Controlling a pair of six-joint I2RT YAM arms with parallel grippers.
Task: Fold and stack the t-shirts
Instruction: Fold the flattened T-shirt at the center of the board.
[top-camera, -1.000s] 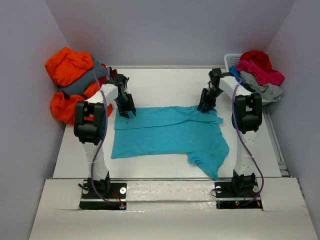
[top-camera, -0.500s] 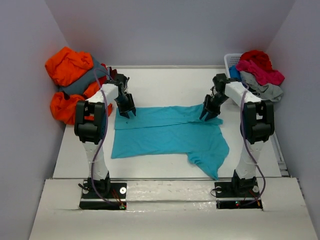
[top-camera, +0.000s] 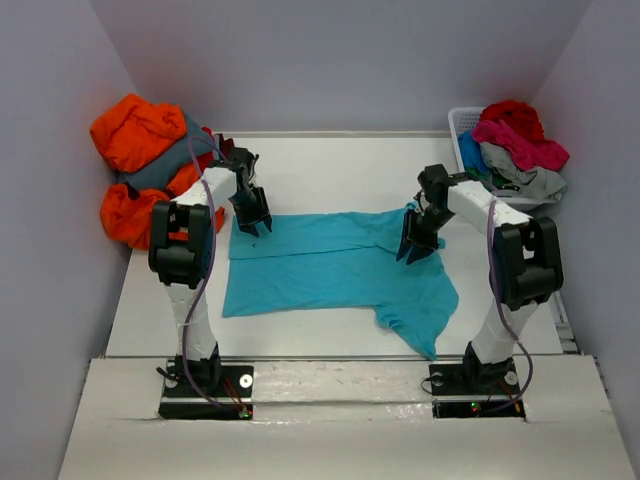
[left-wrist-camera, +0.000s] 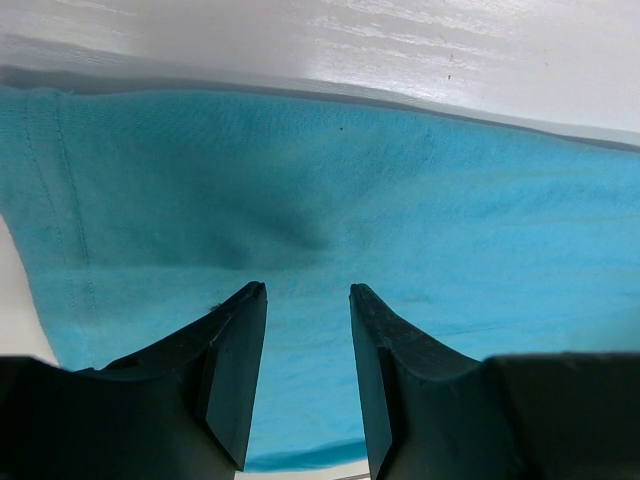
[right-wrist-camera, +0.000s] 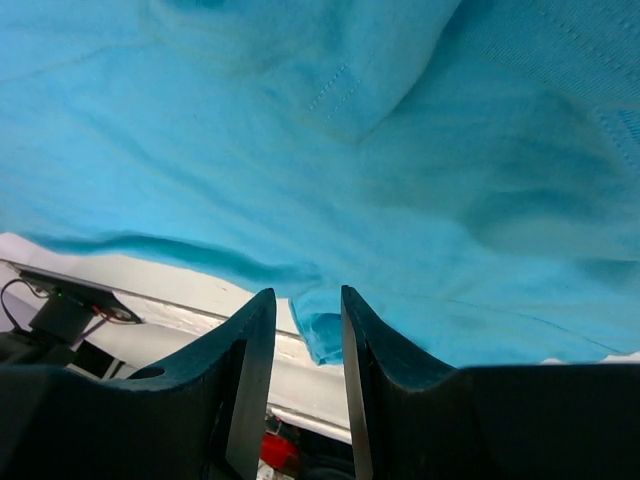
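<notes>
White counter (top-camera: 330, 170) holds the turquoise t-shirt (top-camera: 330, 270), spread in the middle. Left pincer (left-wrist-camera: 307, 292) and right pincer (right-wrist-camera: 305, 295) hang over it, fingers apart, holding nothing. A grab of too little cloth could slip. Only the top view shows the other t-shirts (top-camera: 135, 130) piled at both sides.

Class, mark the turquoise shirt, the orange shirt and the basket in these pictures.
Turquoise shirt (top-camera: 330, 268): top view, middle of its body.
Orange shirt (top-camera: 135, 130): top view, top of the bundle.
Basket (top-camera: 459, 121): top view, its white left wall.
</notes>
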